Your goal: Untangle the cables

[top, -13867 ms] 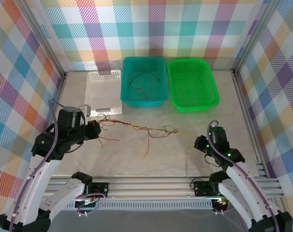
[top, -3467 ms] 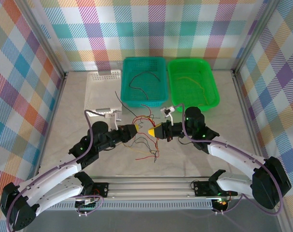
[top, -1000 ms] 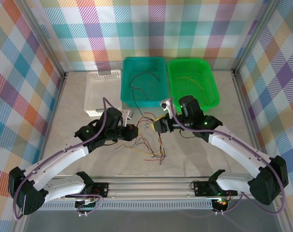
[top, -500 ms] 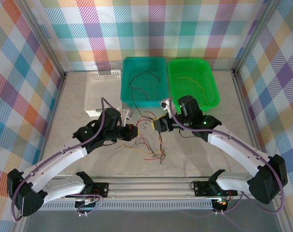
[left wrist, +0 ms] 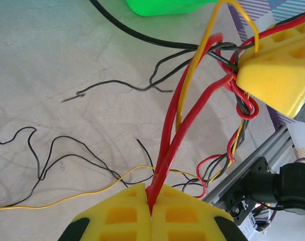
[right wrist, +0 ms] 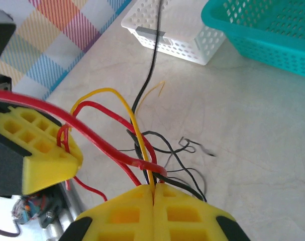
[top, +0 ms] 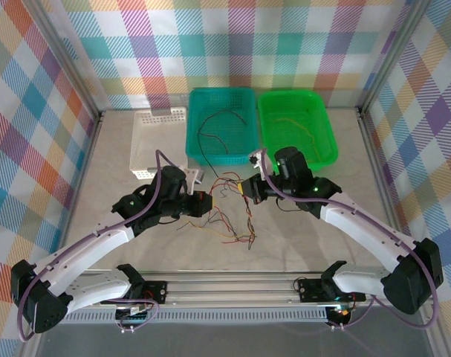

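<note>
The cables (top: pixel 229 214) form a loose tangle of thin red, yellow and black strands on the table (top: pixel 121 171), at its middle, between the two grippers and just near of the baskets. Several strands rise off the surface in taut loops between the grippers, while slack ends trail toward the near edge. The left wrist view shows two red strands entering the seam between the yellow pads, with a yellow strand arching beside them. One dark cable (top: pixel 208 131) lies in the teal basket (top: pixel 189 111), and a yellowish strand (top: pixel 293 123) lies in the green basket (top: pixel 328 130). The white basket (top: pixel 147 141) stands at the far left. Compared with one second ago, the right gripper (top: pixel 245 188) has clamped its jaws together on red and yellow strands; before that its pads stood apart. The left gripper (top: pixel 205 202) remains pressed together on the red strands, its position almost unchanged. Both arms reach inward over the table, elbows out, with the grippers facing each other, close together but not touching.
</note>
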You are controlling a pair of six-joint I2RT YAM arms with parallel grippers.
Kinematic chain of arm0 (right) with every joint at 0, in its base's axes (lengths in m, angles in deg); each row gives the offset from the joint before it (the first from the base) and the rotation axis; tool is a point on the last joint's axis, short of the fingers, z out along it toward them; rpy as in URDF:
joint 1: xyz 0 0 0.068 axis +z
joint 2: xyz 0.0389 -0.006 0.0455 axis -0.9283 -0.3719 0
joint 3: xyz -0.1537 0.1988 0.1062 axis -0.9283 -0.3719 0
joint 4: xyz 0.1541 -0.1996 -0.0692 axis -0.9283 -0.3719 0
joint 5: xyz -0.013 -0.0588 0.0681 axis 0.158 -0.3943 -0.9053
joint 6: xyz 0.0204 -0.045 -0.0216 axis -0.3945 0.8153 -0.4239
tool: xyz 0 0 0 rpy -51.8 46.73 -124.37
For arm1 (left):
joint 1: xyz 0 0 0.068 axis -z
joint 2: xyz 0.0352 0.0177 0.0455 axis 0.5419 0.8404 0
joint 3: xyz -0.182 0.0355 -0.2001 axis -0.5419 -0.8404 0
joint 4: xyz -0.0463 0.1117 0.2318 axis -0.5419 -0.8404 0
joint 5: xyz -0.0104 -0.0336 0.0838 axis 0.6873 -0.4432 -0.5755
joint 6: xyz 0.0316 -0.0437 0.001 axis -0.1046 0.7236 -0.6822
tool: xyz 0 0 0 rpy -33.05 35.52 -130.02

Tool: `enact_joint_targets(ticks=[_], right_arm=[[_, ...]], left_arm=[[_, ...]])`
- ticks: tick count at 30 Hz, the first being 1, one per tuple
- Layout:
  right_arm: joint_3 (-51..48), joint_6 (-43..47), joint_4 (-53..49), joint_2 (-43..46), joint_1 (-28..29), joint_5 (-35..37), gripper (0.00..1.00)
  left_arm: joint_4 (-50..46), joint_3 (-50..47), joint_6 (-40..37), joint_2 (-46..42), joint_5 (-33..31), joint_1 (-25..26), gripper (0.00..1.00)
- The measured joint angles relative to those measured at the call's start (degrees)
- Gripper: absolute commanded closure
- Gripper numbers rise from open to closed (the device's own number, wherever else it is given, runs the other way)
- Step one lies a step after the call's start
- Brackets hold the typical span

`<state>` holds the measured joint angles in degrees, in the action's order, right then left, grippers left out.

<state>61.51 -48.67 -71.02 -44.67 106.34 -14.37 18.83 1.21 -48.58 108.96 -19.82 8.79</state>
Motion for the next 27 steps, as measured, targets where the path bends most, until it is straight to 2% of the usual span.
enact_joint_targets(ticks=[7,10,14,20,24,27], right_arm=[[0.0,-0.61,-2.08,5.31,-1.7,9.94,1.0],[-0.07,-2.97,-3.91,8.98,-10.6,13.6,1.0],[-0.2,-7.37,-6.27,12.68,-24.79,15.58,1.0],[-0.2,-12.94,-11.58,14.1,-33.48,16.96,1.0],[-0.2,-17.81,-16.5,16.7,-42.34,20.11,1.0],[-0.2,-22.18,-19.04,20.15,-48.02,21.79,1.0]], left_arm=[[-1.57,0.07,-1.2,-1.49,-1.9,-0.02,1.0],[-5.7,0.07,-1.22,-3.21,-3.45,-2.29,1.0],[-10.84,0.07,-1.01,-5.9,-4.2,-8.92,1.0],[-18.08,1.27,-1.86,-8.7,-2.93,-18.97,1.0],[-22.36,2.8,-3.82,-10.82,-1.46,-27.8,1.0],[-24.13,2.89,-4.61,-12.07,-1.29,-30.05,1.0]])
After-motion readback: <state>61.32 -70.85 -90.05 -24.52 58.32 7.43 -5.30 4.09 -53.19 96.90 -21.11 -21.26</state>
